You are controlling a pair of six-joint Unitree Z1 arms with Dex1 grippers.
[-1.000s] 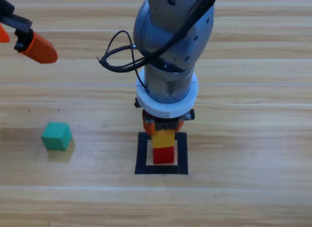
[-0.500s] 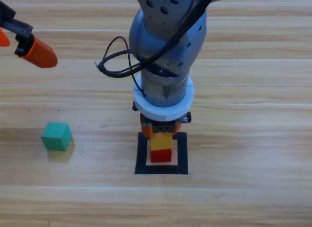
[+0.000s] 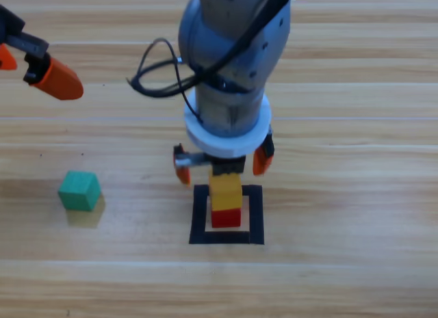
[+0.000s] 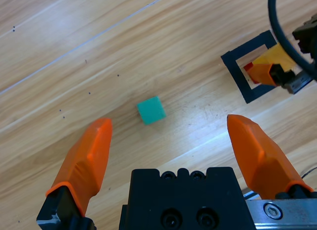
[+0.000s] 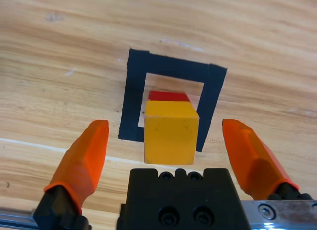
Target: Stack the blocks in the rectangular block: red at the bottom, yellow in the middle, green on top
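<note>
The right gripper hangs directly over the black tape square, its jaws spread wide with a clear gap on either side of the yellow cube, so nothing is held. That cube sits between the jaws and below them, squarely on the red cube, which rests inside the tape outline; in the right wrist view only a strip of red shows beyond the yellow top face. Two tiers look done, and the wide jaws suggest the yellow has been let go so the arm can lift off without nudging the stack.

The left gripper waits near the far left edge of the worktop, jaws also wide and empty. The green cube lies alone on the wood, ahead of those jaws and roughly centred between them in the left wrist view (well apart from the stack). It reads as that arm's next pick, to crown the pile.
</note>
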